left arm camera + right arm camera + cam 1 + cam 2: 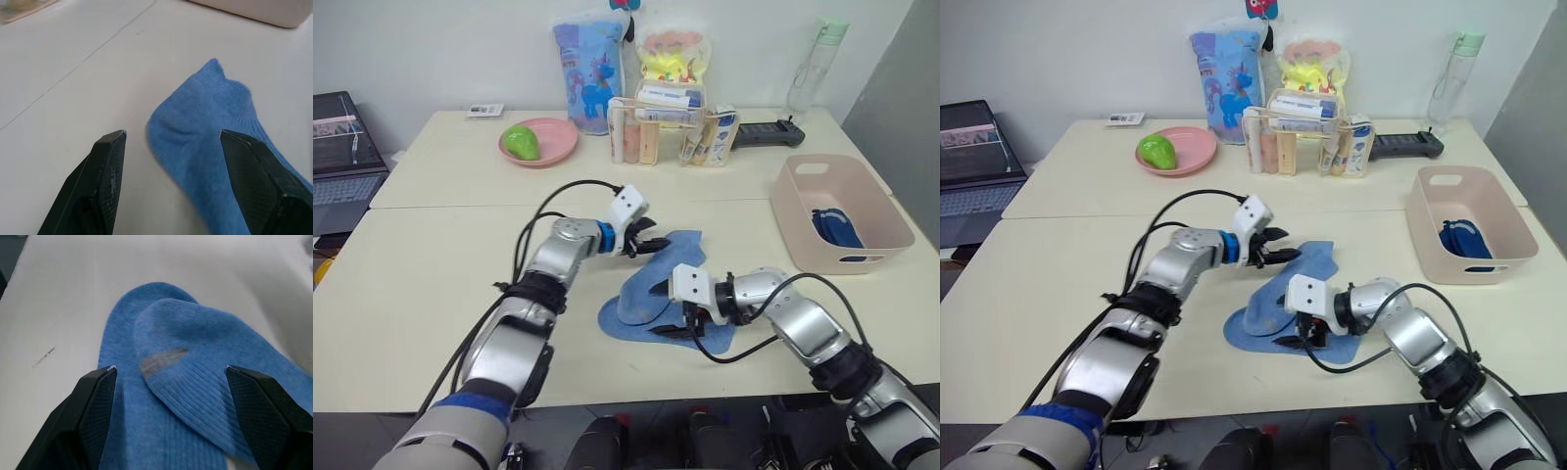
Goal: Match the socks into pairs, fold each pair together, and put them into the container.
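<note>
We had both grippers, left (649, 242) and right (677, 305), partly open over the stacked light blue socks (658, 294); pinching both layers together seemed best.

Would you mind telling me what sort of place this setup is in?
Probably an office or lab workspace used for a household-chore trial: pale tables against a plain wall, an open laptop at the left, and staged props such as a pink basin and snack bags.

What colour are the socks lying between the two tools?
Light blue socks, one overlapping the other, with a small grey mark on the upper one. The right wrist view shows it best.
</note>
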Robot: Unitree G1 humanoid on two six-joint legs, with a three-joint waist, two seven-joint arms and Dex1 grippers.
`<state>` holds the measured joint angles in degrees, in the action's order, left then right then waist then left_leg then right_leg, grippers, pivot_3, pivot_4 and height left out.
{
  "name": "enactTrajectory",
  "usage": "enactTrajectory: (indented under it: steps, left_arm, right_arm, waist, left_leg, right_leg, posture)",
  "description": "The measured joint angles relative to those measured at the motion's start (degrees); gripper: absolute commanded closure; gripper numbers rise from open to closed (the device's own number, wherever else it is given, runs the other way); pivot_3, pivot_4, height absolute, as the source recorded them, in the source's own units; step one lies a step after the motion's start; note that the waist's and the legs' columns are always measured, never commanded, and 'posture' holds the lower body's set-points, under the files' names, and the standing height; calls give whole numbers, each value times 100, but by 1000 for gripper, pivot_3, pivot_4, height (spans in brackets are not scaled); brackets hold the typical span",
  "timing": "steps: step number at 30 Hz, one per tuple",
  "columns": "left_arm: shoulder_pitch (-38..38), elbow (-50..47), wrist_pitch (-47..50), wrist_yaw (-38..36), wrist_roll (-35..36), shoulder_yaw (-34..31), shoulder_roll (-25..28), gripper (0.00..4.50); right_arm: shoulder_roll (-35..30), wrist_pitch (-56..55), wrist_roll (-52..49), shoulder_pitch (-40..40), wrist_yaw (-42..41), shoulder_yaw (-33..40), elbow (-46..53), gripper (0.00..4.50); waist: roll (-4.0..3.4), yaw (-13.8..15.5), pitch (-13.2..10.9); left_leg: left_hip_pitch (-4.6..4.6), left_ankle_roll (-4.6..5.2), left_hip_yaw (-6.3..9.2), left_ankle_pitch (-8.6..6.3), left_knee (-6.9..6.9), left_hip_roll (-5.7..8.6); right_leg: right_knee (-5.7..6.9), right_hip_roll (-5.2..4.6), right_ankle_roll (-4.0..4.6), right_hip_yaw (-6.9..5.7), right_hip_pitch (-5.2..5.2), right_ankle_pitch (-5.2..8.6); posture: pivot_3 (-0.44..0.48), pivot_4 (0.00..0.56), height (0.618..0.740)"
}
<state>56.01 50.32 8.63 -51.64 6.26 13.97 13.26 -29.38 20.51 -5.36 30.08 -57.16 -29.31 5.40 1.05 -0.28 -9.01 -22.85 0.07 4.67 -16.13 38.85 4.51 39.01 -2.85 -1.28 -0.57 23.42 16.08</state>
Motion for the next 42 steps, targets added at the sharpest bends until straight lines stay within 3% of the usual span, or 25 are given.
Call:
enactTrajectory:
  steps: [1,4,11,12,21,27,32,37,39,42]
  left_arm:
    - [98,257,-155,-18,-95,27,-92,1333]
    - [247,839,-497,-24,-360,52,-253,1955]
    - [500,1438,-738,-25,-676,10,-392,4242]
    - [504,1478,-762,-26,-704,-12,-398,4462]
    - [427,1473,-729,-26,-715,-334,-215,4462]
    - [-91,676,-261,49,-593,-701,159,4462]
    - [-1322,-1531,1005,140,-231,-979,557,4462]
    - [-2443,-3577,2160,398,39,-978,618,4462]
    - [-2595,-3945,2406,542,98,-981,596,4500]
    - [-2614,-4148,2560,734,206,-985,542,3921]
  right_arm:
    - [51,-82,61,30,-7,-19,-102,896]
    - [129,-262,212,44,-11,-23,-352,1715]
    - [240,-269,185,38,-47,100,-299,4314]
    - [227,-260,182,36,-54,132,-249,4491]
    - [53,-27,-41,-60,-143,479,256,4491]
    - [-318,13,-185,-276,-205,838,603,4491]
    - [-600,-120,-453,-512,-391,1259,678,4491]
    - [-657,-318,-690,-612,-616,1448,593,4491]
    - [-630,-329,-733,-640,-645,1450,573,4009]
    - [-541,-288,-807,-648,-613,1453,573,3108]
  waist:
    - [0,-2,0]
    - [0,-5,0]
    - [0,-3,0]
    - [0,-3,0]
    - [0,-12,0]
    - [0,-16,0]
    - [-1,-24,0]
    - [-1,5,0]
    - [-1,30,0]
    - [-1,31,1]
  left_leg:
    - [0,0,1,0,0,-1]
    - [0,0,0,0,0,0]
    - [-5,0,3,0,3,2]
    - [-4,0,3,0,3,2]
    - [-5,0,4,0,2,0]
    - [-6,0,4,0,2,0]
    - [-5,0,5,0,-1,-2]
    - [-3,0,6,0,4,-2]
    - [-1,0,8,0,7,-2]
    - [0,0,7,0,7,-1]
  right_leg:
    - [0,0,0,-1,0,0]
    - [1,1,0,0,2,0]
    - [3,0,-1,-1,4,0]
    - [3,0,-1,-1,5,0]
    - [6,1,-1,-1,8,0]
    - [6,1,-1,1,9,0]
    - [4,1,-1,4,8,0]
    - [5,1,-1,3,1,0]
    - [6,1,-1,1,-2,-1]
    - [5,0,-1,1,-4,-1]
  posture:
    - [0,150,740]
    - [0,150,740]
    - [0,150,740]
    - [0,150,740]
    - [0,150,740]
    - [0,150,740]
    - [0,150,740]
    - [0,150,740]
    - [0,150,740]
    - [0,150,740]
